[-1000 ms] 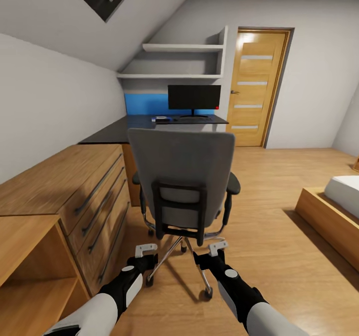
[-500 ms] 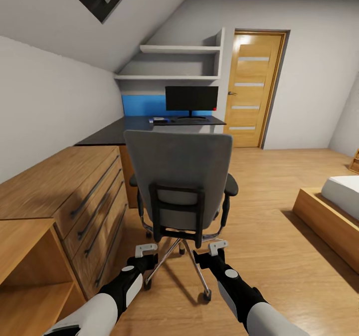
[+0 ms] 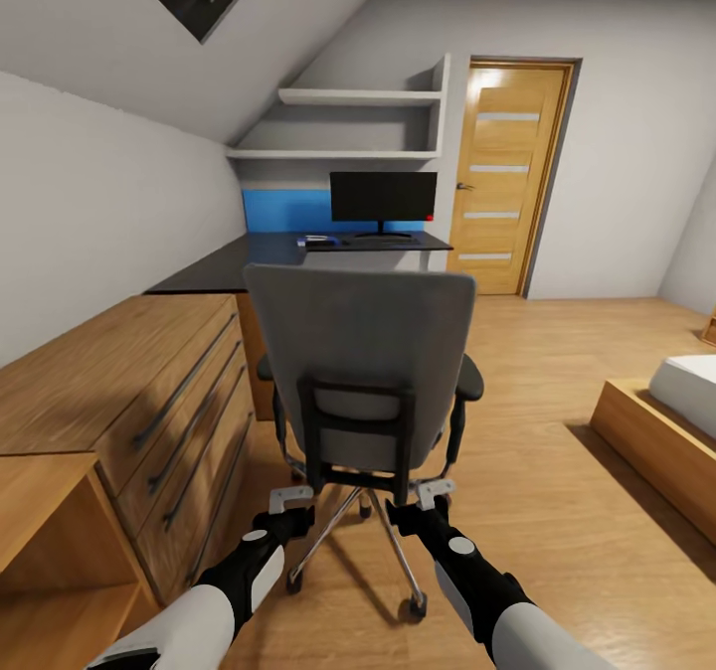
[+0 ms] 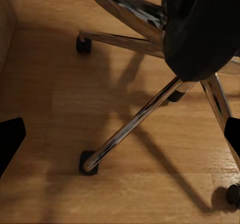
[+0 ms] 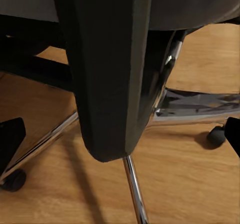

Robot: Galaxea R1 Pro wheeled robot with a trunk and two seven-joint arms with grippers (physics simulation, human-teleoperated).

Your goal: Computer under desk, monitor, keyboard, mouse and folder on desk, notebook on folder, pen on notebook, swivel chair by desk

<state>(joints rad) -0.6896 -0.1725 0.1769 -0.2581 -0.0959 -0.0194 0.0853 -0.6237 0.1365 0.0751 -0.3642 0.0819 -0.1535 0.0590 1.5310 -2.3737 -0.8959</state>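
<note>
Head view: the swivel chair [image 3: 363, 372] stands on the wooden floor [image 3: 557, 471] with its grey back turned to the camera, out in front of the desk [image 3: 249, 260] and apart from it, beside the wooden dresser [image 3: 119, 392]. The monitor [image 3: 383, 198] stands upright at the far end of the desk, with a dark keyboard [image 3: 376, 242] just in front of its foot; a small bluish item lies left of that, too small to identify. The left gripper [image 3: 291, 499] and right gripper [image 3: 434, 494] hang low just behind the chair's chrome base, both with fingers spread apart and holding nothing. The wrist views show chrome legs and black casters [image 4: 88, 162] close up.
</note>
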